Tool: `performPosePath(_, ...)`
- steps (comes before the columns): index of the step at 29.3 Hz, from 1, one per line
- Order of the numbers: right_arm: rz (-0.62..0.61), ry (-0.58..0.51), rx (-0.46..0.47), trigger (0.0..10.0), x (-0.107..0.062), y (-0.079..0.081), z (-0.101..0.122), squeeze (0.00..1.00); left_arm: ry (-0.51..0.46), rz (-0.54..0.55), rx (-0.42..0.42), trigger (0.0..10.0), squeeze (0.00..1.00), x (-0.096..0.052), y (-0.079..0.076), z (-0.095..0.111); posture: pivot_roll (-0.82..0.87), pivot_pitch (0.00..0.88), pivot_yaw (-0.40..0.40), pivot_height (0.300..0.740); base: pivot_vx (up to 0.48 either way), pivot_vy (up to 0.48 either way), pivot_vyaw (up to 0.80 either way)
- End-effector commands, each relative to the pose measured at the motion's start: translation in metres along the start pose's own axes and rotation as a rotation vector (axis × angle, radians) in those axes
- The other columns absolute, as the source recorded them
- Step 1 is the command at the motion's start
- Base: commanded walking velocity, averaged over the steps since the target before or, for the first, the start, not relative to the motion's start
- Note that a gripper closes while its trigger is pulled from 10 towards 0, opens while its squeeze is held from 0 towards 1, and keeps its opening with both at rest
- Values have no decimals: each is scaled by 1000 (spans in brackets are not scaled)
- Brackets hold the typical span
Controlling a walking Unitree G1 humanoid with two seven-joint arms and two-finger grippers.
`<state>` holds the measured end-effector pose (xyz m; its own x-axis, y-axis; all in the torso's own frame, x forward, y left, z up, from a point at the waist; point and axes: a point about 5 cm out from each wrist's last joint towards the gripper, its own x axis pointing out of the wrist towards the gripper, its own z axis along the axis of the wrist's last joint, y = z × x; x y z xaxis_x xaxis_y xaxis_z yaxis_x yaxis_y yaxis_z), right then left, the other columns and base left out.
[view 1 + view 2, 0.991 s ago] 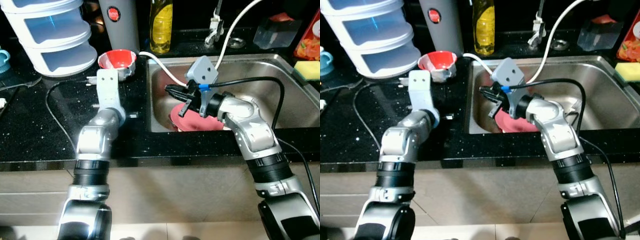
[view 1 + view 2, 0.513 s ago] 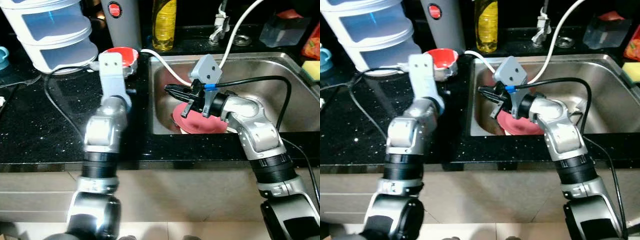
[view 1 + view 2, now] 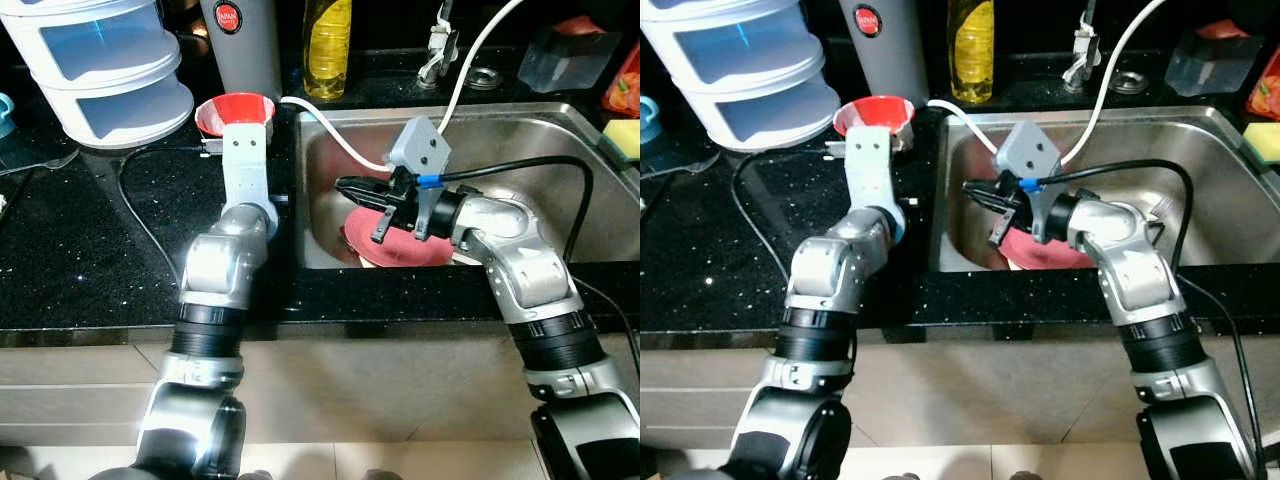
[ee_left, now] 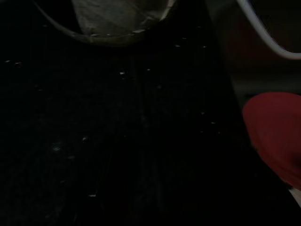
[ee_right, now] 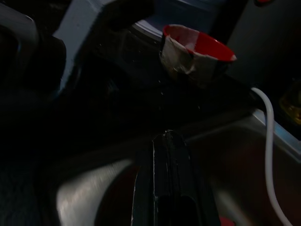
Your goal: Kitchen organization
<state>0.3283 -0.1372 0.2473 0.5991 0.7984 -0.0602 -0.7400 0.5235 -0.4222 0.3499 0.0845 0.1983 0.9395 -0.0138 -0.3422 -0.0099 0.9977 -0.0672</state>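
Item one: your right gripper, over the left part of the stainless steel sink. Its two black fingers are pressed flat together, holding nothing.

Item two: a round red plate, lying in the sink bottom directly under that gripper and wrist.

Item three: your left gripper, reaching forward over the black speckled countertop toward a red-lined bowl; you cannot tell how its fingers stand, as the wrist housing covers them and the wrist view is very dark.

Item four: the bowl, on the counter just left of the sink's rim.

Item five, behind the bowl: grey cylindrical canister, yellow dish-soap bottle, stacked white-and-blue plastic containers.
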Motion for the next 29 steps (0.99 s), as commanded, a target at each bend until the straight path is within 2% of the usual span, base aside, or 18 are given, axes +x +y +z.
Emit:
performPosePath(1,7,-28,-2,10000,-4,0,3,0,176,13,-28,4471,0,2,-11,-40,16,31,60,740,0,0,0)
performPosePath(3,6,-29,-2,10000,-4,0,4,0,183,18,-28,4471,0,2,-10,-42,16,31,60,740,0,0,0)
performPosePath(4,5,-32,-1,10000,-4,0,4,0,197,25,-51,0,0,3,-8,-44,16,31,60,740,0,0,0)
performPosePath(5,4,-35,-2,10000,-5,0,4,0,220,29,-94,0,0,3,-6,-47,17,32,63,740,0,0,0)
performPosePath(8,3,-37,-2,10000,-5,0,5,0,233,21,-128,0,0,3,-5,-49,17,32,63,740,0,0,0)
performPosePath(17,3,-41,-3,10000,-3,-1,6,0,196,28,-77,0,0,2,-5,-44,18,31,60,740,0,0,0)
performPosePath(19,5,-43,-3,10000,-2,0,6,0,168,-44,-56,0,0,0,-16,-39,18,30,60,740,0,0,0)
performPosePath(22,6,-45,-3,10000,-2,0,6,0,141,-89,-44,0,0,-2,-22,-36,16,28,60,740,0,0,0)
performPosePath(23,6,-47,-3,10000,-2,0,6,0,55,-179,-23,0,0,-7,-34,-22,14,26,60,740,0,0,0)
performPosePath(24,7,-49,-3,10000,-1,1,7,0,-19,-244,-12,863,0,-12,-43,-10,14,26,60,740,0,0,0)
performPosePath(25,7,-49,-3,10000,-1,1,7,0,-19,-244,-12,863,0,-12,-43,-10,14,26,60,740,0,0,0)
performPosePath(26,7,-50,-3,10000,-1,1,7,0,-83,-290,8,863,0,-16,-49,0,12,22,62,740,0,0,0)
performPosePath(27,8,-52,-4,10000,-1,1,7,0,-144,-321,35,10000,0,-22,-54,9,12,22,62,740,0,0,0)
performPosePath(29,10,-56,-5,10000,0,2,8,0,-203,-375,64,10000,0,-30,-62,18,11,17,62,740,0,0,0)
